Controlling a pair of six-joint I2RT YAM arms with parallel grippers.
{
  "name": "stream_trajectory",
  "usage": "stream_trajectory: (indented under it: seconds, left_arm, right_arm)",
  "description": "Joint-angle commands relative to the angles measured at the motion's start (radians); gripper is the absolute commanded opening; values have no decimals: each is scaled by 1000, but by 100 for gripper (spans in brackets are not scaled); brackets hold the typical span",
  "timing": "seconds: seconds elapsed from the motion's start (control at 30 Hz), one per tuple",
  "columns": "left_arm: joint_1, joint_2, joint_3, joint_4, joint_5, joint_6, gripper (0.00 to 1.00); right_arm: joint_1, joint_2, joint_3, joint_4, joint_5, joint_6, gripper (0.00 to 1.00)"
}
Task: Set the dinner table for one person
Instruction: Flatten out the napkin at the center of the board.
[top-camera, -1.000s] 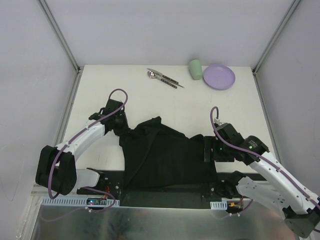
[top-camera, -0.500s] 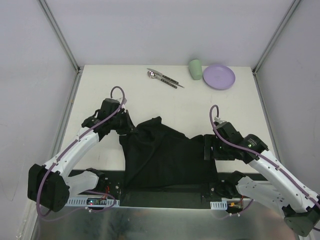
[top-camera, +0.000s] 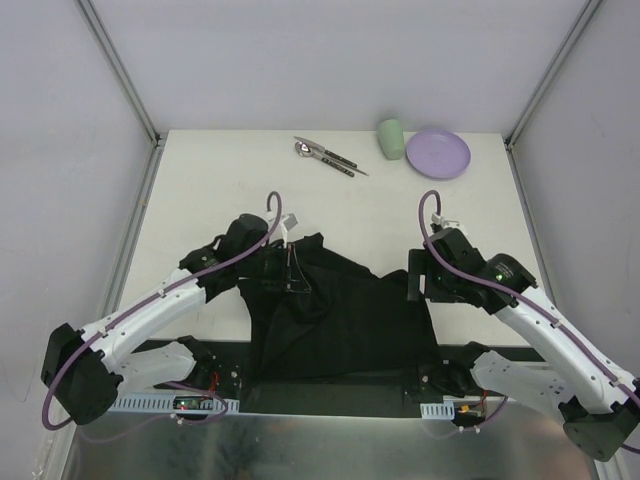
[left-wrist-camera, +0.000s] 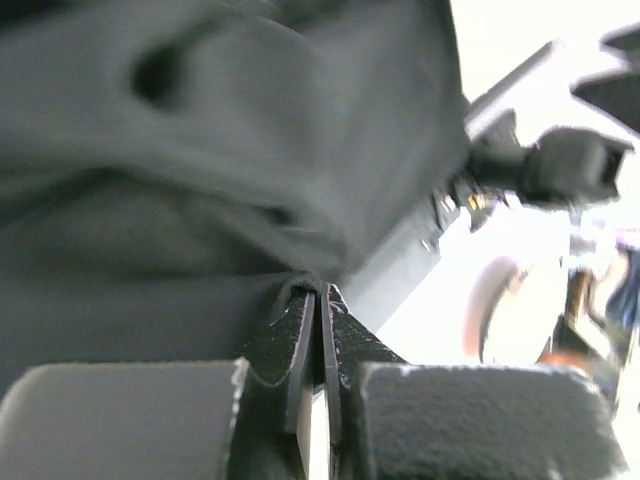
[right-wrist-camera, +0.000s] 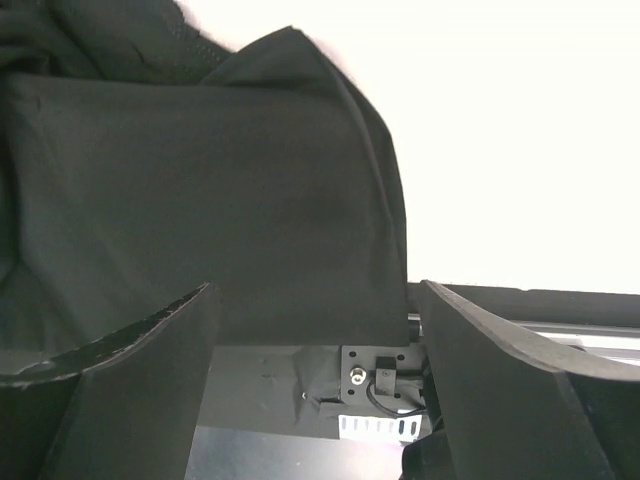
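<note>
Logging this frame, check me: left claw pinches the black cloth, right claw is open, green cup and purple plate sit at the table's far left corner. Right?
Not quite: the top view shows the green cup and purple plate at the far right corner of the table. The left claw does pinch the black cloth, and the right claw is open.

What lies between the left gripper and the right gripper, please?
Only the crumpled black cloth, running from left gripper toward right gripper, as the top view shows.
</note>
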Motion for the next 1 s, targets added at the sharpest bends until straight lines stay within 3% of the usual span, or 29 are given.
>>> stream_trajectory:
  seconds: [0.0,0.3,0.6,0.7,0.73,0.77,0.83,0.87,0.97]
  left_arm:
    - [-155,64,18,174,64,-85,0]
    - [-506,404,208,263,75,-81,0]
    - [-675,625,334,285,104,-73,0]
    - [-695,632,344,285,95,-73,18]
    - [-694,627,342,285,87,-73,44]
    - [-693,619,339,285,64,-70,56]
    - [-692,584,330,274,35,-55,72]
    - [-683,570,327,270,9,-50,99]
    - [-643,503,283,257,-19,-46,99]
  right_arm:
    - [4,0,41,-8,54,6,83]
    - [5,-20,43,-30,99,17,83]
    - [2,-82,128,-140,293,37,88]
    - [2,-89,142,-151,311,31,90]
    - [2,-89,142,-151,313,31,90]
    - [4,-88,142,-151,313,29,90]
    - [2,-92,139,-153,310,34,91]
    - [2,-96,138,-151,305,35,91]
    - [2,-126,130,-143,299,34,91]
